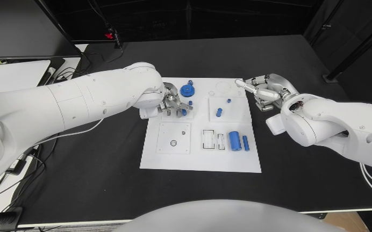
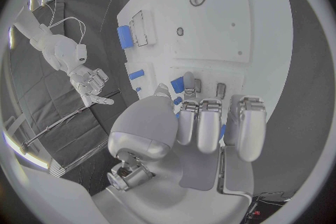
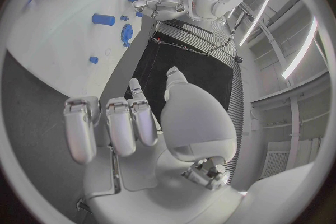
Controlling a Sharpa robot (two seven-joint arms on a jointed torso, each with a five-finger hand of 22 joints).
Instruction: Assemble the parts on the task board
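Right now your left hand [image 1: 173, 103] sits low on the task board [image 1: 200, 162], fingers curled round a small blue part [image 1: 188, 103], prob. to push it in. A blue gear [image 1: 187, 90] lies just past it. Your right hand [image 1: 262, 91] hovers off the board's edge, fingers apart, holding nothing, prob. to keep clear.

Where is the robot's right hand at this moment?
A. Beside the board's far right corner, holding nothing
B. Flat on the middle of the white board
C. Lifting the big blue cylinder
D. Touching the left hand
A: the right hand sits over the black table by the far right corner of the task board, fingers apart, with nothing in it.
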